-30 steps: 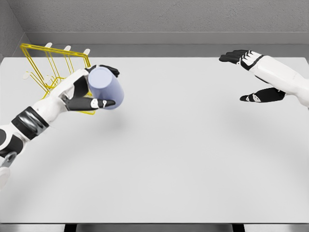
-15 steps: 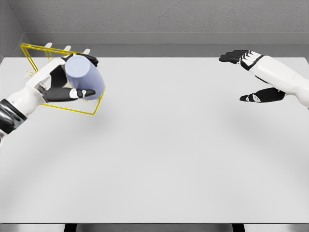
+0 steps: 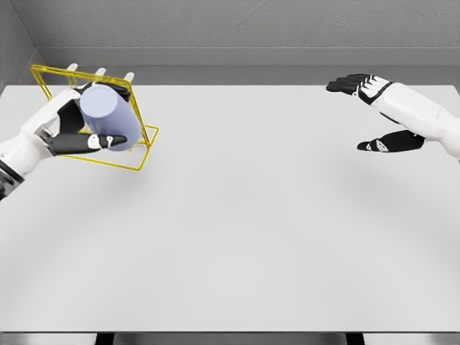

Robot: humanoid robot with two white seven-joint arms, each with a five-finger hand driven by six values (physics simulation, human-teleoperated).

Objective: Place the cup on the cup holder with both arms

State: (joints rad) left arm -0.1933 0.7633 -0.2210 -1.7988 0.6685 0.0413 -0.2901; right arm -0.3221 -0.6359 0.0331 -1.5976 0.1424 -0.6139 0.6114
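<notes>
One cup (image 3: 108, 116), one cup holder (image 3: 141, 149), two hands.

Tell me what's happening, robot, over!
Left hand shut on lavender cup, held tilted over yellow wire cup holder. Right hand open, far right. Nothing blocking.

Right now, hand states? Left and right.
Left hand: closed on the cup, at the cup holder.
Right hand: open, holding nothing.
</notes>
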